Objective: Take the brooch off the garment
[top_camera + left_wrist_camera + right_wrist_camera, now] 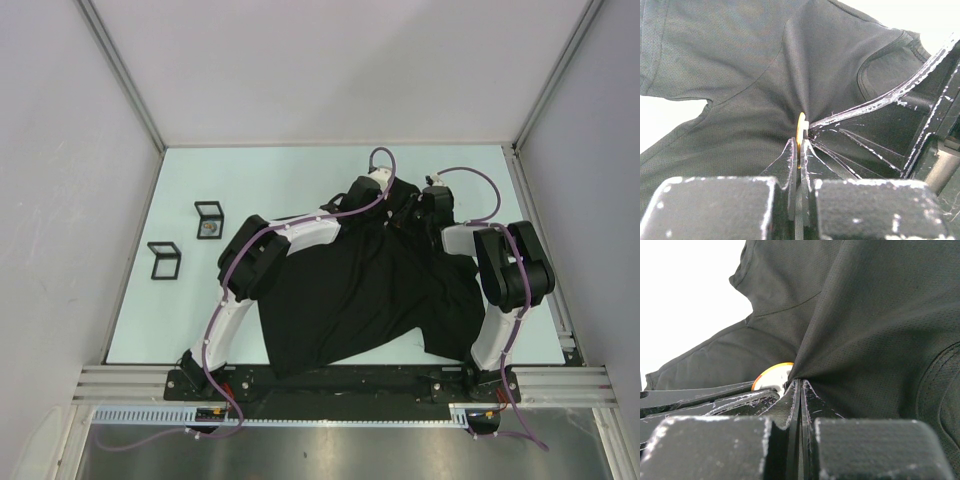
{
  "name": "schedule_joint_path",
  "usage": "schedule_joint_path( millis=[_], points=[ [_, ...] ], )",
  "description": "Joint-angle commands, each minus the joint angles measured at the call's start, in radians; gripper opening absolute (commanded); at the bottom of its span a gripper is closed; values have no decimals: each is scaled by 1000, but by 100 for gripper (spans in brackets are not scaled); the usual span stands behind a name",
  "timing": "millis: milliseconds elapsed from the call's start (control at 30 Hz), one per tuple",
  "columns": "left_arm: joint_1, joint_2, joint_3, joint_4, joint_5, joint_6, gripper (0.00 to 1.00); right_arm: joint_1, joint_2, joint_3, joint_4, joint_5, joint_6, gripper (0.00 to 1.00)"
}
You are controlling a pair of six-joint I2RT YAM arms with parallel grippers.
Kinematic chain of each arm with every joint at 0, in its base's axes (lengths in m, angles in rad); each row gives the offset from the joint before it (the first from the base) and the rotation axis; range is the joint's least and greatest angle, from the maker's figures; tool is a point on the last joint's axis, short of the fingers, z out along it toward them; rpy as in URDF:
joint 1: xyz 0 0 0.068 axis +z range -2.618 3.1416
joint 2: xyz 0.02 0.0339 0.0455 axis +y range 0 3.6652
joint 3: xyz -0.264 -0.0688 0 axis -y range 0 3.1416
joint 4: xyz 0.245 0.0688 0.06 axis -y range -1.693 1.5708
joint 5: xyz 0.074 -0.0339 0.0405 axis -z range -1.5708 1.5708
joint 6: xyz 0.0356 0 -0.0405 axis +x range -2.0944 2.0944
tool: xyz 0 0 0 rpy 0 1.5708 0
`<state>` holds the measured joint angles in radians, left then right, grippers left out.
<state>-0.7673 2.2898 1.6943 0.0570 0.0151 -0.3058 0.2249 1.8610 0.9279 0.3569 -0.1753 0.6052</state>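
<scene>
The left end effector is pinching the brooch edge-on; the right end effector is clamping the garment just beside it; the brooch is not yet coming free.

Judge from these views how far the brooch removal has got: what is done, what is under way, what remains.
Done: the left pincer is shut on the brooch by its edge, and the right pincer is shut on the garment beside it. In hand: the cloth puckers tautly at that spot, suggesting a pull apart. Left: the brooch sits against the cloth, not yet free.
</scene>
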Motion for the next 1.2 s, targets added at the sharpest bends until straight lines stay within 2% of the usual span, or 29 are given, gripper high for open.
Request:
schedule_joint_path(
  millis=[0, 1167],
  points=[
    [2, -29, 30, 10, 13, 13, 0, 8, -25, 32, 19, 14, -22, 0],
    [-33, 37, 94, -100, 78, 37, 0, 22, -23, 32, 100, -47, -15, 0]
  ],
)
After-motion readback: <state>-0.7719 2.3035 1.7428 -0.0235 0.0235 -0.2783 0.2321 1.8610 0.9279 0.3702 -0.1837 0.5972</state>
